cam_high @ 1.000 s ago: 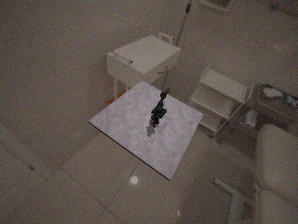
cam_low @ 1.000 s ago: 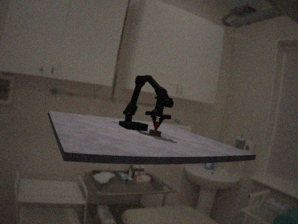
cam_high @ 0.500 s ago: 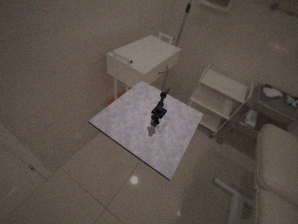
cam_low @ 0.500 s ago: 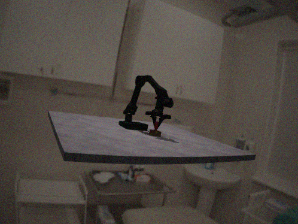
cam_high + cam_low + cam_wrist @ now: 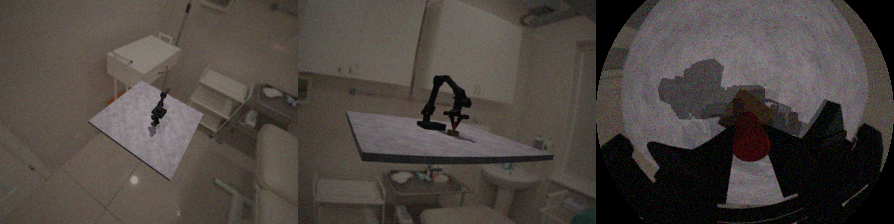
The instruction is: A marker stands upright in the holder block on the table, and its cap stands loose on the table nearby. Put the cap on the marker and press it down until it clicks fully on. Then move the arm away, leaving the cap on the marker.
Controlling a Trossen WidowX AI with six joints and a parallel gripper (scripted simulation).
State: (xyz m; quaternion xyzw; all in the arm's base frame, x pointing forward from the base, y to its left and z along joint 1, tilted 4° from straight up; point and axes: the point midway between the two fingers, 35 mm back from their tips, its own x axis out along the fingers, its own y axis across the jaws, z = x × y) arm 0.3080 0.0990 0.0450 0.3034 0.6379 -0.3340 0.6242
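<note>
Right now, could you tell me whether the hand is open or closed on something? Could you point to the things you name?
Closed on the red cap (image 5: 454, 124) (image 5: 751, 142): the wrist view shows it pinched between the dark fingers, above the holder block (image 5: 453, 133) (image 5: 763, 111).
</note>
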